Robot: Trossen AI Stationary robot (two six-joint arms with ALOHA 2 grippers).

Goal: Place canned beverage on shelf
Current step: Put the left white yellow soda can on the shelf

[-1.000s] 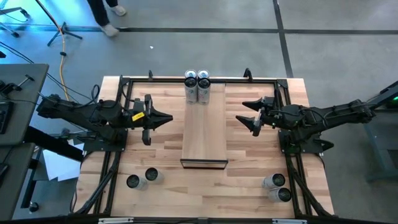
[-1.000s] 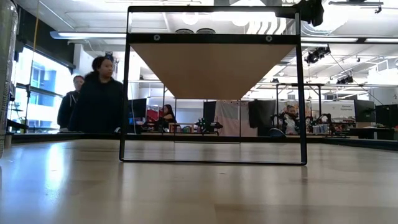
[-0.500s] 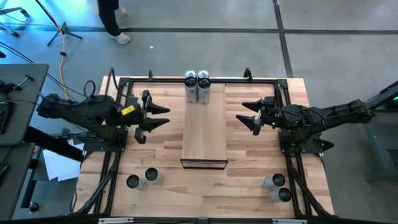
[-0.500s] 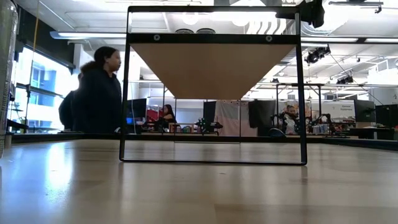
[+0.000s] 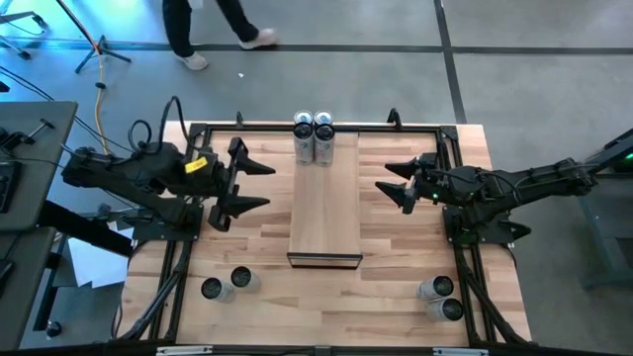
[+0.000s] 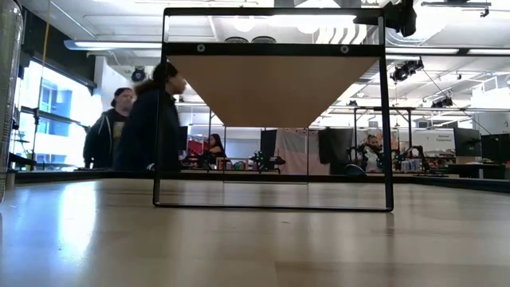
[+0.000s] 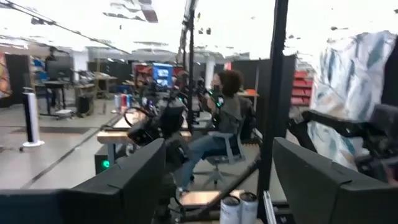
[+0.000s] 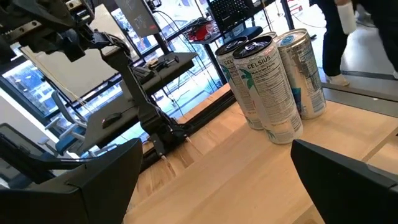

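Hovering at the shelf's [image 5: 324, 208] nine o'clock, the left pincer [image 5: 259, 185] gapes wide and holds nothing. Opposite, at three o'clock, the right pincer [image 5: 393, 184] also stands wide and empty. Four cans [image 5: 314, 137], it seems, cluster at the shelf's twelve-o'clock end; two pairs [image 5: 226, 284] [image 5: 437, 298] stand at the table's [image 5: 396, 257] six-o'clock corners.

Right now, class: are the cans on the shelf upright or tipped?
Upright: the cans show round tops from above and stand on end on the shelf.
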